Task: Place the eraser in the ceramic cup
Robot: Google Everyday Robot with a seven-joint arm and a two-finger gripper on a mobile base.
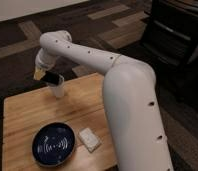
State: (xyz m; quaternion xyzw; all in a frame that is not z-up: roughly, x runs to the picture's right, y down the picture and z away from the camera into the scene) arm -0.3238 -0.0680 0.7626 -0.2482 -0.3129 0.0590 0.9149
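The white ceramic cup [57, 90] stands upright at the far edge of the wooden table [27, 115]. The black eraser [53, 78] sits tilted right at the cup's rim, partly over its mouth. My gripper [44, 76] is at the end of the white arm, just left of and above the cup, and is shut on the eraser. The fingers are mostly hidden behind the wrist and the eraser.
A dark blue patterned plate [54, 144] lies at the table's near side, with a whitish rectangular block [89, 139] just right of it. My large white arm [132, 105] covers the table's right side. Dark furniture [174, 35] stands at the back right.
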